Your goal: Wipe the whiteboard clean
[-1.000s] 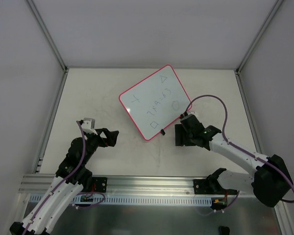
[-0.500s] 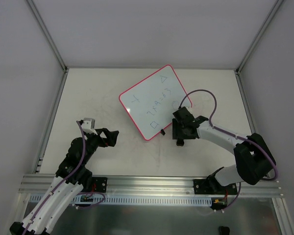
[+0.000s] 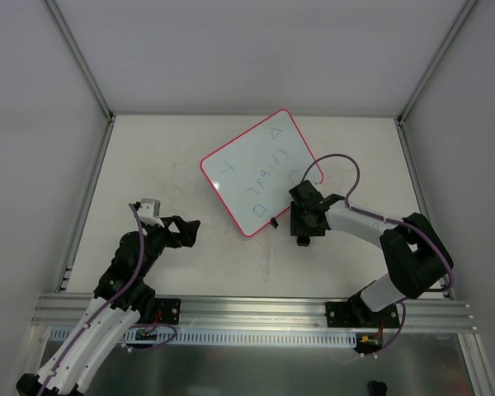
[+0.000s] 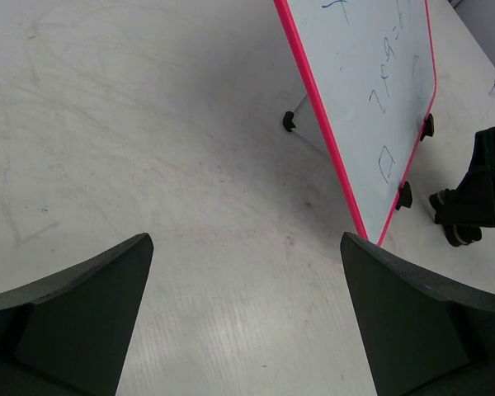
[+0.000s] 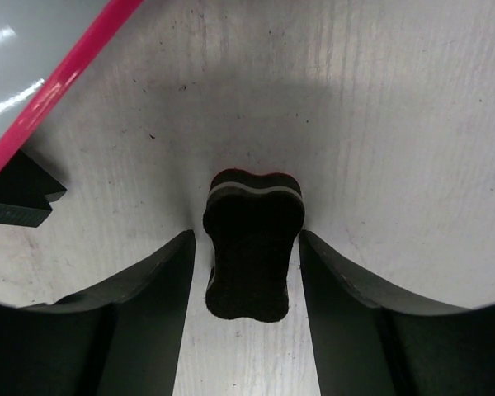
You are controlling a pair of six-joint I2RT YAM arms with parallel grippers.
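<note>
The whiteboard (image 3: 260, 169) lies tilted mid-table, white with a pink-red frame and blue pen marks. It also shows in the left wrist view (image 4: 371, 74), and its corner shows in the right wrist view (image 5: 33, 49). A small black eraser (image 5: 252, 247) stands on the table just off the board's near right edge, also seen from above (image 3: 303, 240). My right gripper (image 5: 246, 239) (image 3: 304, 224) is open and straddles the eraser, with a thin gap on each side. My left gripper (image 3: 190, 231) (image 4: 247, 239) is open and empty, left of the board.
Two black clips (image 4: 427, 125) (image 4: 404, 195) sit on the board's near edge; one shows in the right wrist view (image 5: 16, 198). The enclosure's metal frame and walls (image 3: 82, 190) bound the table. The right arm's purple cable (image 3: 338, 161) loops over the board's right corner.
My right arm swung left toward the board's near edge and came down with its fingers either side of the eraser. The left arm and the board have not moved.
</note>
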